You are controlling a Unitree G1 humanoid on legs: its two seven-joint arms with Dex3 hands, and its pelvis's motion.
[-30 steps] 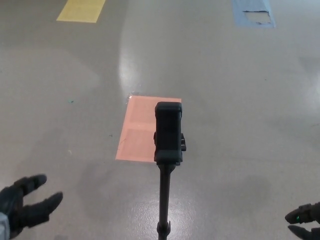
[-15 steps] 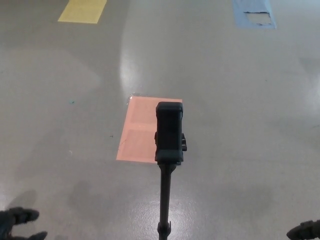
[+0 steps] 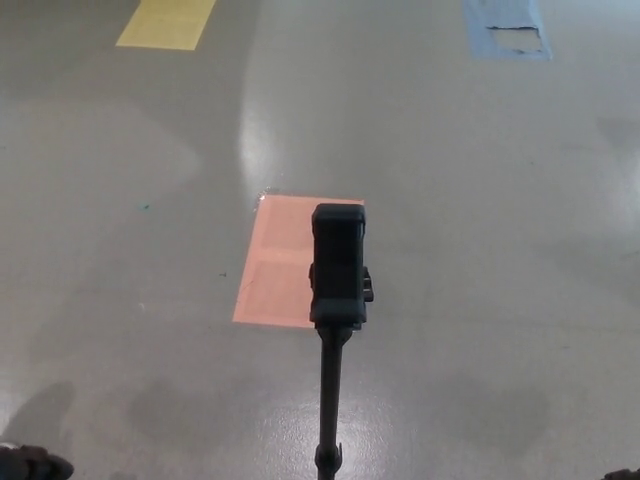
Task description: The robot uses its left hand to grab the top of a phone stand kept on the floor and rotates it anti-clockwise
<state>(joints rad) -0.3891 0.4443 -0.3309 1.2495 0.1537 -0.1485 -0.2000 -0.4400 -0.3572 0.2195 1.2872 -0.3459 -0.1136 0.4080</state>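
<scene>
The phone stand (image 3: 337, 300) stands upright at the floor's (image 3: 480, 200) centre, its holder over an orange patch (image 3: 280, 262), while the left hand (image 3: 30, 464) barely shows at 7 o'clock, grip unreadable; any twist needs a firm hold on the holder.

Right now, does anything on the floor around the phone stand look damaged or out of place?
The blue floor patch at the top right looks worn, with a pale torn area in its middle. The phone stand stands upright over the orange patch, and the yellow patch looks intact.
</scene>
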